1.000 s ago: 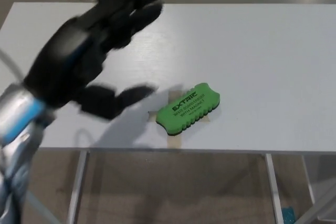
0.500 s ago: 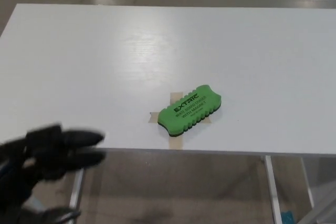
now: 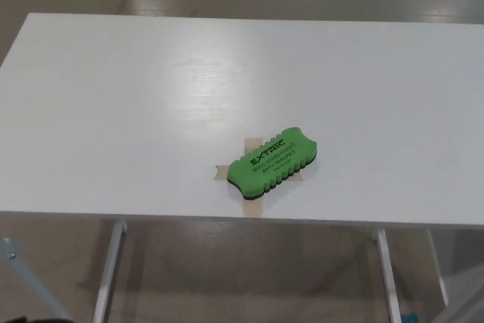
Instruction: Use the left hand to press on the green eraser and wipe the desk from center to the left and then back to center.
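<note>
The green eraser [image 3: 271, 163] lies flat on the white desk [image 3: 136, 104], near the front edge at about the middle. It has black print on top and a dark underside, and it rests tilted over a tan tape cross [image 3: 252, 144]. Nothing touches it. Neither of my hands shows in the head view.
The desk's front edge runs just below the eraser. Under it stand the metal desk legs [image 3: 110, 270] on a tan floor. A slanted metal bar [image 3: 23, 276] shows at the lower left corner.
My left hand dropped from above the desk's left half to below the front edge, then left the picture. The eraser has not moved; the view shifted slightly.
</note>
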Controlling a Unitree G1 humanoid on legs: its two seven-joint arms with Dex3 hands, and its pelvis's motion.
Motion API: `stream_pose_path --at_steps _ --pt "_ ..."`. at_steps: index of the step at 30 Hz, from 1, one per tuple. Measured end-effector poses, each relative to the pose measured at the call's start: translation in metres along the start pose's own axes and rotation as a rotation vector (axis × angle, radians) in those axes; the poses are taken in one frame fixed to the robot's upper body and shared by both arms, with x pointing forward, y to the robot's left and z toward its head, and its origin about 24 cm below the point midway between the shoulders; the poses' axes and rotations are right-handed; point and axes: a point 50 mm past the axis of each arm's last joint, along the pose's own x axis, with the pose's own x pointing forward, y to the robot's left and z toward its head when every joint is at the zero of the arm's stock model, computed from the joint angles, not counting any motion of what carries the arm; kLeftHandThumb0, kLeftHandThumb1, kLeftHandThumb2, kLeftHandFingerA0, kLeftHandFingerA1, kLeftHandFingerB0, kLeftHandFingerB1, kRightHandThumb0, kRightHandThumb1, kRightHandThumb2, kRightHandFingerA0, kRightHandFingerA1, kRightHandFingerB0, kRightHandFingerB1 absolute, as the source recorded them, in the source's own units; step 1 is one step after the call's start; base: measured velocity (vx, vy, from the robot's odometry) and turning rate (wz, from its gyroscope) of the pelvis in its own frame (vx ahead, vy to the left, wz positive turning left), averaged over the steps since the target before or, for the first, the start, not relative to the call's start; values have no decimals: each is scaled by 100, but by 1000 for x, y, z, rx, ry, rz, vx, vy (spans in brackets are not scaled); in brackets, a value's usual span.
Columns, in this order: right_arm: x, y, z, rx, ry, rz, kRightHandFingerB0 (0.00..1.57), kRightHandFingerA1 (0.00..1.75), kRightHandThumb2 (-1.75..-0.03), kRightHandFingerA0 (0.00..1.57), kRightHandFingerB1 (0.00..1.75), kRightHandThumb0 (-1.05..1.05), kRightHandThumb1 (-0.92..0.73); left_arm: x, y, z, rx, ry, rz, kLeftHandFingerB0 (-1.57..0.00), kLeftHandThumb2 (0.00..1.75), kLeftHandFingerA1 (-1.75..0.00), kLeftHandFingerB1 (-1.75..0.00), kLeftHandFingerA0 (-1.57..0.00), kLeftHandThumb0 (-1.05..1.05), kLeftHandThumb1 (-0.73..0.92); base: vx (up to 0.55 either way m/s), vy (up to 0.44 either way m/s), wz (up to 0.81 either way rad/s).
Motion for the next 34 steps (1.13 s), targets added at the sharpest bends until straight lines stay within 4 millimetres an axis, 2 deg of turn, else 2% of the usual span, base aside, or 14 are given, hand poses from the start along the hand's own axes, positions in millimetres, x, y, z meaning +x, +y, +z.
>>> stream_pose_path --at_steps 4,5,9,10,11,12,16,21,34 --pt "1 0 -1 1 8 -4 35 63 -96 61 50 -50 -67 6 9 -21 -63 72 74 -54 58 -47 -39 -63 -51 50 0 0 0" --pt "1 0 -1 1 8 -4 35 63 -96 61 50 -50 -67 6 9 -21 -63 72 74 -54 58 -47 -39 -63 -51 50 0 0 0" --pt "4 1 -1 3 16 -5 35 63 -96 61 49 -50 -67 18 15 -46 -155 150 165 -54 59 -47 -39 -62 -52 50 0 0 0" --pt "4 1 -1 3 18 -5 42 51 -65 67 33 -46 -81 20 16 -49 -167 164 179 -55 57 -46 -37 -64 -47 55 0 0 0" --pt "4 1 -1 3 19 -4 42 51 -65 67 33 -46 -81 21 16 -52 -176 175 191 -55 57 -46 -37 -64 -47 55 0 0 0" --pt "5 2 -2 4 22 -4 36 62 -96 60 50 -50 -67 23 16 -57 -193 191 211 -54 57 -47 -37 -67 -47 55 0 0 0" --pt "5 1 -5 1 41 -8 37 62 -96 61 50 -50 -67 31 15 -77 -250 272 299 -54 57 -47 -37 -68 -47 55 0 0 0" --pt "4 0 -9 -2 63 -17 37 62 -96 61 50 -50 -67 34 12 -93 -267 336 381 -54 58 -47 -37 -70 -47 55 0 0 0" --pt "1 -1 -15 -10 89 -24 38 63 -96 61 51 -50 -67 36 14 -94 -202 309 482 -57 57 -48 -38 -73 -43 55 0 0 0"
